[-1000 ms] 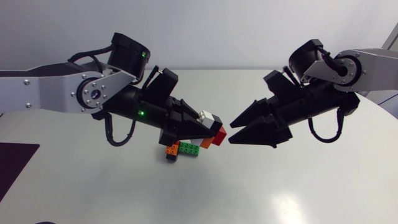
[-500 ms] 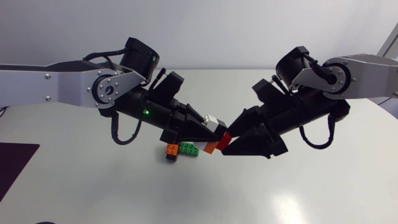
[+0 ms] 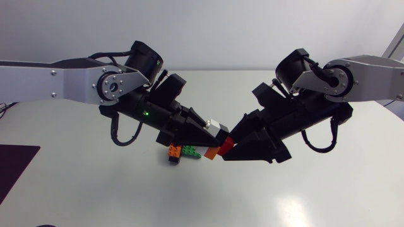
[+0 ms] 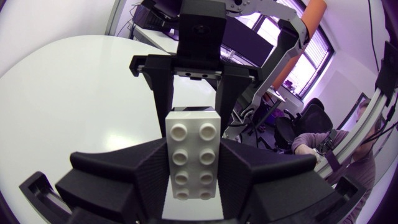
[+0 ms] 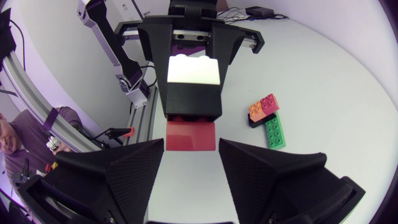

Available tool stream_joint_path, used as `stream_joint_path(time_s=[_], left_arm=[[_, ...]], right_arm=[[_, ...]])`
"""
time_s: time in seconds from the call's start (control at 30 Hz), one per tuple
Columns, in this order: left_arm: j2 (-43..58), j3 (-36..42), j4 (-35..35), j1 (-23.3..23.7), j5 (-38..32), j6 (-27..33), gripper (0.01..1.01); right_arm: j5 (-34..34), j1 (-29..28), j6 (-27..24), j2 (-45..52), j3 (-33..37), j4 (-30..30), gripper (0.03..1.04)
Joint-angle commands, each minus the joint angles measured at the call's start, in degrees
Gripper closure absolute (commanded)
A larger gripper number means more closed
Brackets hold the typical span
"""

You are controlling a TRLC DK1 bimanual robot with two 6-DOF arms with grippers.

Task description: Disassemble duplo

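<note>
The table (image 3: 95,189) spreads wide around both grippers, its edges well off. Above its middle the left gripper (image 3: 209,133) is clamped on the duplo stack (image 3: 220,133), with a white brick (image 4: 191,155) above a red brick (image 5: 191,135). The right gripper (image 3: 232,145) meets the red end, but I cannot tell whether it grips. Loose bricks (image 3: 183,152) lie on the table beneath.
</note>
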Motion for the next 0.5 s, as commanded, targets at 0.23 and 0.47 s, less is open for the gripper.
stream_joint_path(time_s=[0.23, 0.47], left_arm=[[1.41, 0.67, -4.29, -1.07, 1.40, 6.46, 0.815], [0.97, 0.67, -4.65, -1.33, 1.40, 6.64, 0.815]], right_arm=[[-0.68, 1.19, -1.74, -3.04, -1.84, -1.33, 0.65], [-1.21, 2.07, -2.18, -3.83, -3.42, -1.51, 0.74]])
